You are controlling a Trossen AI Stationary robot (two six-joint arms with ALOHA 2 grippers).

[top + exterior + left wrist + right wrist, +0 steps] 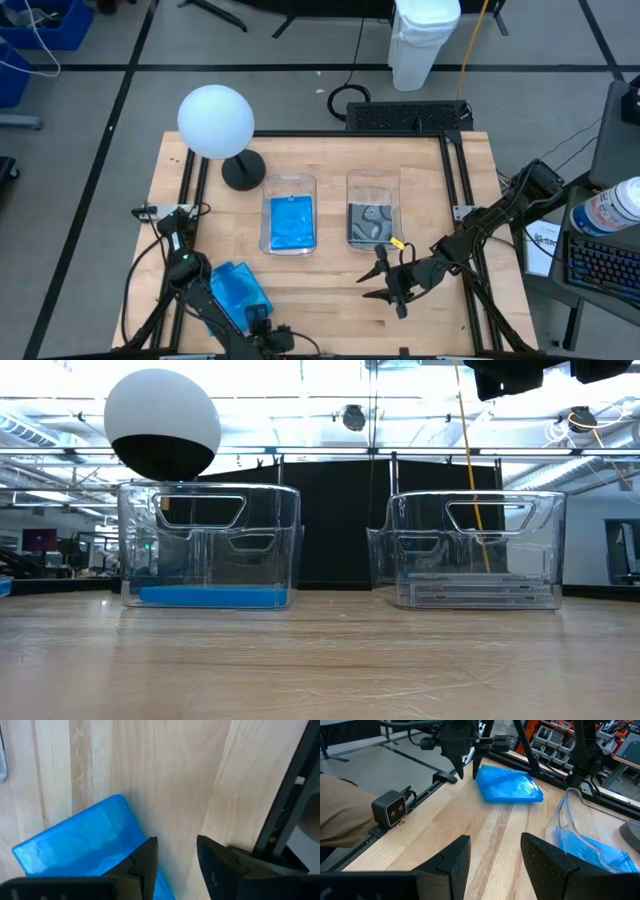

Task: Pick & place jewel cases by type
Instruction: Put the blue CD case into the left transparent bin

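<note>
Two bins partly filled, blue jewel cases stacked loose.
Left gripper is held beside that stack, fingers spread, nothing pinched; right gripper is likewise spread.

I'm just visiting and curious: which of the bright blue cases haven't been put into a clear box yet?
The bright blue square plastic cases lying loose on the wooden table by the left hand; the other blue ones lie inside the left clear plastic bin.

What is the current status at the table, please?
Left pincer open beside the blue jewel cases, nothing gripped. Right pincer open, empty, waiting near the bins. Nothing blocking.
</note>
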